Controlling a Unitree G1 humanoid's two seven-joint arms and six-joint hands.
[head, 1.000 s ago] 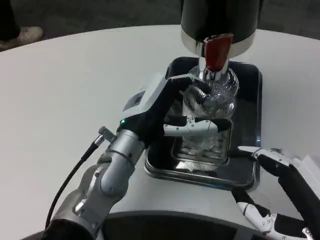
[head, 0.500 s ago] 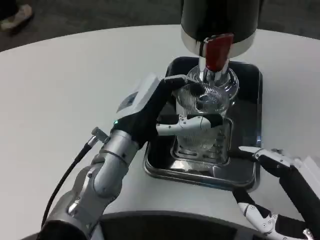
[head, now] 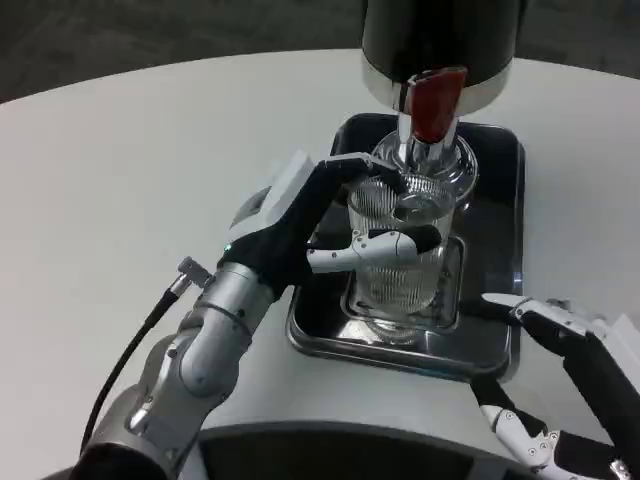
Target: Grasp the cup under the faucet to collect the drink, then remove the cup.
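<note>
Inside the left hand (head: 320,215), fingers wrapped round it, the ribbed cup (head: 398,260) stands upright below the faucet (head: 432,115) over the tray (head: 500,340); the right hand (head: 575,385) (fingers spread, holding nothing) waits farther off.

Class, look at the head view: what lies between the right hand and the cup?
In the head view, only the tray's dark floor and shiny rim lie between the right hand and the cup, which the left hand grips.
</note>
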